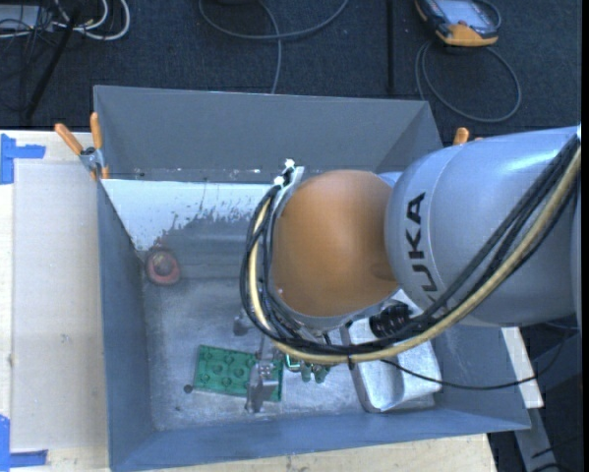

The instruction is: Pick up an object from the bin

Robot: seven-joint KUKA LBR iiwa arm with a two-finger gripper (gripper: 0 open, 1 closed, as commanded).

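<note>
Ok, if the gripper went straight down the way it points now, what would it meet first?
Probably the right end of the flat green plate near the bin's front wall; the gripper sits over that end. Depth is unclear, so it might meet the bin floor just beside it.

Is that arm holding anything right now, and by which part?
Cannot tell. The gripper is down at the right edge of the flat green plate, but whether it has hold of the plate isn't visible.

The arm (471, 234) reaches leftward, its gripper (265, 389) pointing down.
</note>
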